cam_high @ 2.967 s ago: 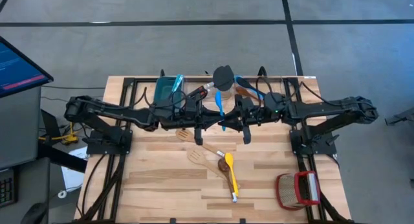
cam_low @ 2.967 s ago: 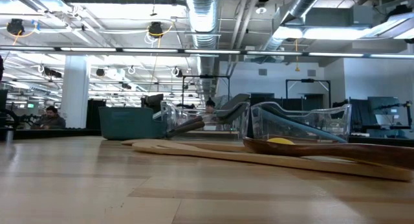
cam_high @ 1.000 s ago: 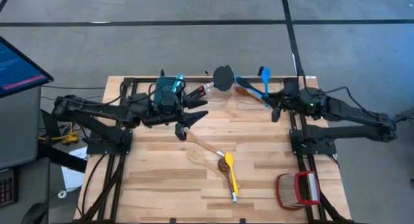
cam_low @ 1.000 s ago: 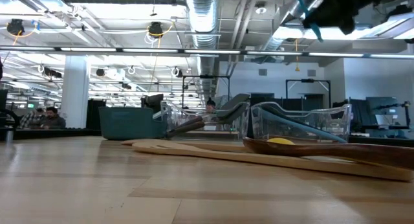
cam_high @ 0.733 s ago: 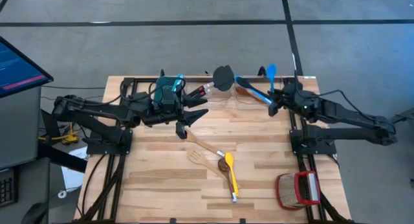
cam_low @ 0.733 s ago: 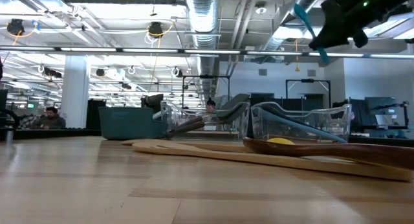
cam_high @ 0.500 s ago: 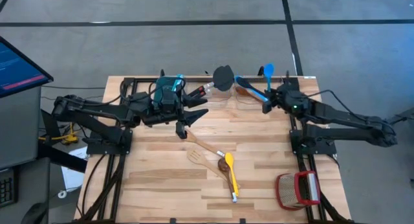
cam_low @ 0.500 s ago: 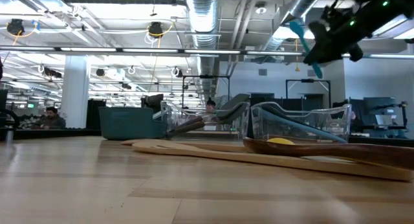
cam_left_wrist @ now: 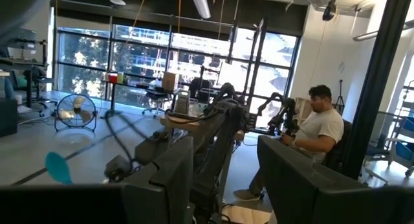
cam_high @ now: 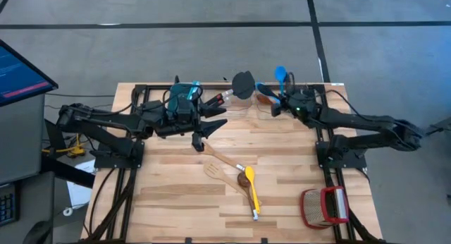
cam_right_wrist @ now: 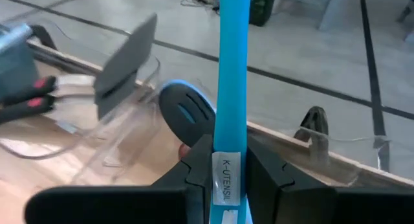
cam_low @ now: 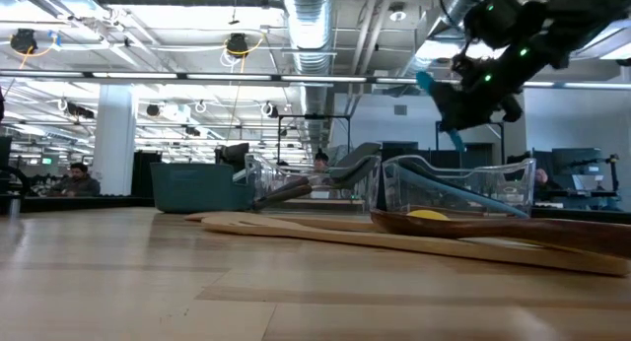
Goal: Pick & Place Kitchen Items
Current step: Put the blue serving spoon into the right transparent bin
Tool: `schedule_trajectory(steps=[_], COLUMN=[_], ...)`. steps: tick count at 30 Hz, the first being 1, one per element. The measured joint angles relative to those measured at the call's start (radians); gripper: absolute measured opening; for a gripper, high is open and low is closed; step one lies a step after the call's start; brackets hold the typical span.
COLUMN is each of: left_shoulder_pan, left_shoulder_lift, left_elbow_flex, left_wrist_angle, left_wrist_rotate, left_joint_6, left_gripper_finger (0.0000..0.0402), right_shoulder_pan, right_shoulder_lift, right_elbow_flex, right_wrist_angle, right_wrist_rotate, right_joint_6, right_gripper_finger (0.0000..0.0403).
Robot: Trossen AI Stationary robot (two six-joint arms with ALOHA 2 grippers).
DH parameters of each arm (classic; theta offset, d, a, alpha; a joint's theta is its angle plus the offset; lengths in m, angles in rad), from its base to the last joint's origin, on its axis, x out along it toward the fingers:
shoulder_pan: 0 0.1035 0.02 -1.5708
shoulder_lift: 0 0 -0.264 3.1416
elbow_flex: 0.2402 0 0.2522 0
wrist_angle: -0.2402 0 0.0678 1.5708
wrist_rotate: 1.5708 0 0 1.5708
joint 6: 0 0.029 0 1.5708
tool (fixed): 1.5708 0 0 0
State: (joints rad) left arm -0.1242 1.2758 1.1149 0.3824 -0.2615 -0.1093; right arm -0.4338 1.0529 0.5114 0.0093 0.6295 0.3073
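My right gripper (cam_high: pixel 280 101) is shut on a blue silicone spoon (cam_high: pixel 280 75) above the far middle of the table, over two clear bins (cam_low: pixel 458 188) holding black and blue utensils. In the right wrist view a black slotted turner (cam_right_wrist: pixel 187 111) and a black spatula (cam_right_wrist: pixel 126 56) stick out of those bins. My left gripper (cam_high: pixel 211 127) hangs open and empty beside the teal bin (cam_high: pixel 182 96). Three wooden utensils (cam_high: pixel 224 163) and a yellow spoon (cam_high: pixel 251 191) lie flat mid-table. My right gripper pinches the blue spoon's handle (cam_right_wrist: pixel 223 143) between its two fingers, at a white label. The handle runs on past the fingertips. The spoon is lifted clear and tilted, its bowl (cam_low: pixel 427 82) uppermost and its other end (cam_low: pixel 456 142) pointing down over the clear bin.
A red-and-tan woven basket (cam_high: pixel 325 205) stands at the near right corner. A black frame (cam_high: pixel 141 96) edges the table's sides. Bare wood lies near left (cam_high: pixel 169 202). The left wrist view shows a seated person (cam_left_wrist: pixel 317 133) beyond the table.
My right gripper has carried the blue spoon from the table's middle toward the far right and down, over the clear bins, tipping its fingers downward. The spoon has stayed in its hold, clear of everything.
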Motion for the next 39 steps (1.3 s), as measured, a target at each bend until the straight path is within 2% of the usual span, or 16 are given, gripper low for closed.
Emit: schedule_trajectory(steps=[9, 19, 25, 31, 33, 39], left_shoulder_pan=[0.0, 0.0, 0.0, 0.0, 0.0, 0.0], left_shoulder_lift=[0.0, 0.0, 0.0, 0.0, 0.0, 0.0], left_elbow_flex=[0.0, 0.0, 0.0, 0.0, 0.0, 0.0], left_wrist_angle=[-0.002, -0.002, -0.004, -0.008, -0.009, -0.009], left_wrist_rotate=[0.0, 0.0, 0.001, 0.001, 0.001, 0.001], left_joint_6=[0.0, 0.0, -0.003, -0.003, -0.003, -0.003], left_gripper_finger=[0.0159, 0.0159, 0.0159, 0.0159, 0.0159, 0.0159], right_shoulder_pan=[-0.054, -0.054, -0.053, -0.053, -0.054, -0.052], right_shoulder_lift=[0.204, 0.338, 0.365, 0.337, 0.32, 0.289], right_elbow_flex=[0.0, 0.001, 0.006, 0.002, 0.001, 0.001], right_wrist_angle=[0.082, 0.097, 0.108, 0.083, 0.054, -0.004], right_wrist_rotate=[-0.007, -0.007, -0.027, -0.04, -0.043, -0.06], right_joint_6=[-0.003, -0.052, -0.05, -0.008, 0.005, 0.008], right_gripper_finger=[0.0052, 0.0052, 0.0052, 0.0053, 0.0072, 0.0164])
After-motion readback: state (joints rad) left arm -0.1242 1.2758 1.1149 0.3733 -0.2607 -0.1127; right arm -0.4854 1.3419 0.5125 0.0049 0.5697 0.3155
